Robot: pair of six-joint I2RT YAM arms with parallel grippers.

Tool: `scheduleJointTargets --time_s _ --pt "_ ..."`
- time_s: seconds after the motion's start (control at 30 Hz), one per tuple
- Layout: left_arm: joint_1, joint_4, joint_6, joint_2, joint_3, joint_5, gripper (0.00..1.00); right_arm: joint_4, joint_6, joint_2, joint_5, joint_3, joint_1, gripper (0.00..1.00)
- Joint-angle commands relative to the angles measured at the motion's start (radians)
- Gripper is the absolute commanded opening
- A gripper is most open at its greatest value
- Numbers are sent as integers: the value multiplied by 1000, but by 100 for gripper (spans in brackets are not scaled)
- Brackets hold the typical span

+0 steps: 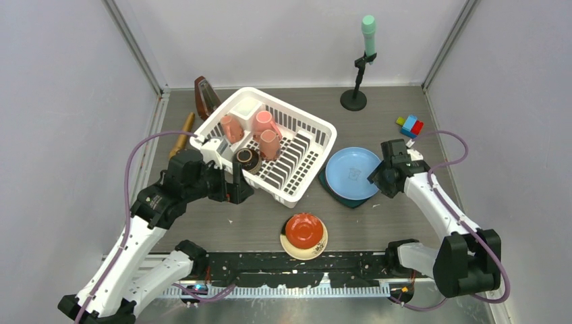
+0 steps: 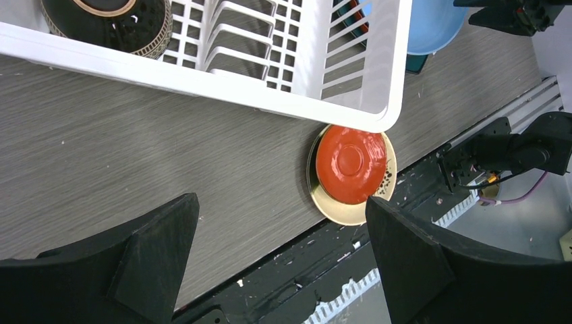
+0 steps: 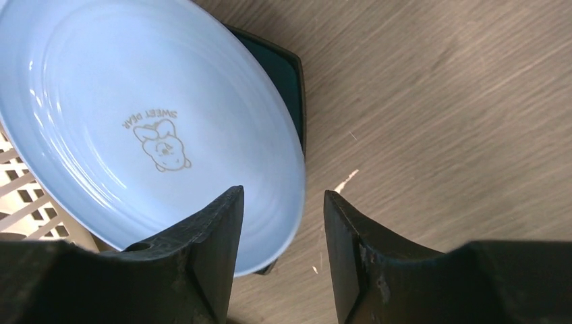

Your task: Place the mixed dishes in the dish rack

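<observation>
Right gripper [image 3: 280, 219], jaws apart, straddles the rim of the blue plate [image 3: 135, 101], which lies on a red plate on the teal plate [image 3: 287, 81] toward the right edge. Left gripper [image 2: 280, 209], spread and empty, hangs by the rack [image 1: 317, 131], toward the far left corner, holding mugs [image 1: 263, 125] and bowl [image 1: 247, 159]. Red saucer [image 1: 303, 229] on cream saucer [image 1: 297, 252], near edge.

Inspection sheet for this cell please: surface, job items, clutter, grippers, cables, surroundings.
Surface: grey wood-grain table, a few pale flecks.
Job's things: three pink mugs and brown bowl in dish rack; light blue plate on red plate on dark teal plate, red saucer on cream saucer, both stacks outside it.
Clutter: metronome, toy blocks, wooden stick, green-topped stand.
Grippers: left gripper open, empty; right gripper open, fingers astride light blue plate's rim.
Cables: purple cables loop off both arms, clear of the dishes.
Surroundings: plain pale walls.
</observation>
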Motion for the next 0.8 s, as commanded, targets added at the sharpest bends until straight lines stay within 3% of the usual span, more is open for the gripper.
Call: scheduleJointTargets --time_s 0.0,0.23,0.33,0.53,0.77 --pt "-3 -9 10 -5 42 -4 98 98 9 40 4 5 -3 52" --pt "-3 -22 18 -5 50 -15 98 88 -8 44 39 17 -3 23" --pt "-3 -25 17 0 60 -12 98 46 -18 13 111 34 -3 3" --pt "-3 -17 18 12 68 -8 97 -19 -65 -91 206 105 -3 0" --pt "-3 0 6 35 76 20 97 -17 -110 -155 210 202 0 0"
